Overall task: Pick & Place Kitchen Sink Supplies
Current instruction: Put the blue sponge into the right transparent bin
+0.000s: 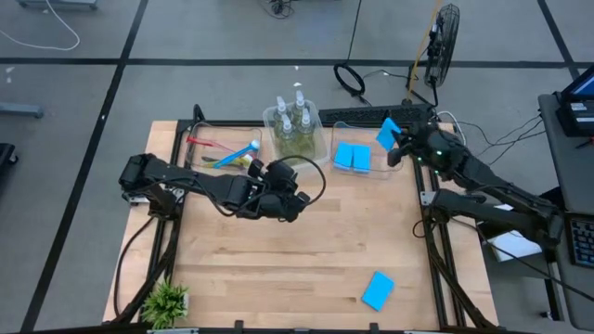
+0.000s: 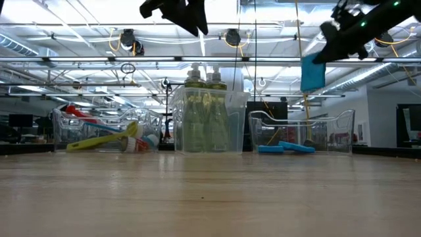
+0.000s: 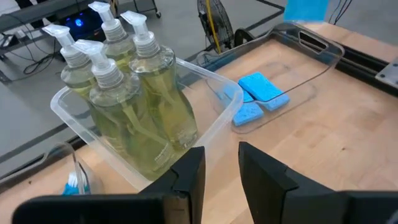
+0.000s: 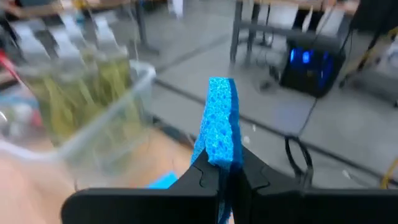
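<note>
— Fingers of my left gripper (image 3: 221, 180) are filling the bottom of the left wrist view, standing slightly apart with nothing between them. I'm hovering it near the middle of the table (image 1: 297, 278), just short of the bottle bin (image 1: 299, 131).

— What's cut off or hard to read?

— Four soap bottles (image 3: 127, 93) are standing upright in that bin, but their pumps are overlapping, so I'm only counting them properly from above. Brushes (image 1: 223, 153) are lying in the left bin (image 2: 105, 128); red, yellow and blue ones are showing, and I can't make out any others. Low down, the arms are getting clipped by the frame's upper edge.

— And your right side?

— My right gripper (image 4: 219, 163) is pinching a blue sponge (image 4: 219, 121) on edge, raised above the back right corner of the sponge bin (image 1: 369, 158). Two sponges (image 3: 258, 99) are lying in that bin, touching. Another sponge (image 1: 378, 289) is sitting alone near the front edge.

— Room for moving?

— Bare wood is stretching across the middle and front. A potted plant (image 1: 167, 301) is occupying the front left corner.
</note>
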Available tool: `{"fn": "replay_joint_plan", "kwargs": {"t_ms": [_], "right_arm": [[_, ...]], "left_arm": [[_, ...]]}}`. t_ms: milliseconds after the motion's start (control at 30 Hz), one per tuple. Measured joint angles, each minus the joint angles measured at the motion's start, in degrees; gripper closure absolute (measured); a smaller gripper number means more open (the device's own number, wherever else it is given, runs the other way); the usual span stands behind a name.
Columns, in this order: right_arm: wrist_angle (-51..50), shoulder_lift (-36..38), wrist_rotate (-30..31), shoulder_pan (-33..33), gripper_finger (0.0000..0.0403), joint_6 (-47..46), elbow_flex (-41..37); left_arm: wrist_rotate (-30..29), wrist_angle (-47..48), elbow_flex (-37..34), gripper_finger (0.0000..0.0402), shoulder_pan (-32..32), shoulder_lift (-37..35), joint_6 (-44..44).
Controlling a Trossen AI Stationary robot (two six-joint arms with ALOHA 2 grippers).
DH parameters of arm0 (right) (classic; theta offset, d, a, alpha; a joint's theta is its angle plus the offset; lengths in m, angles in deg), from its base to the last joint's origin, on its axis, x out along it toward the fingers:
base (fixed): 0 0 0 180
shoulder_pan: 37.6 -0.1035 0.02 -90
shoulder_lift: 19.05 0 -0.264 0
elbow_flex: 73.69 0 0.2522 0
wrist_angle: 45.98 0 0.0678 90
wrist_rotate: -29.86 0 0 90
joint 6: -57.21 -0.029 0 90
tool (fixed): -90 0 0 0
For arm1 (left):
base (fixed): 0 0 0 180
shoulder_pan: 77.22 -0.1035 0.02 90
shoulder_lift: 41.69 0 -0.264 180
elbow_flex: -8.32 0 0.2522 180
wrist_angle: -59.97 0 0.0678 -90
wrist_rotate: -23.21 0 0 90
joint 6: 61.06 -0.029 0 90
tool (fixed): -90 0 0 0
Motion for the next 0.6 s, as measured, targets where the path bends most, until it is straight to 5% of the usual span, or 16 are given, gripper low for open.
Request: {"fn": "replay_joint_plan", "kwargs": {"t_ms": [600], "right_arm": [[-2.66, -20.92, -21.27, 16.23, 0.0403, -6.31, -0.02]], "left_arm": [[0.00, 0.00, 0.00, 0.0282, 1.96, 0.00, 1.34]]}}
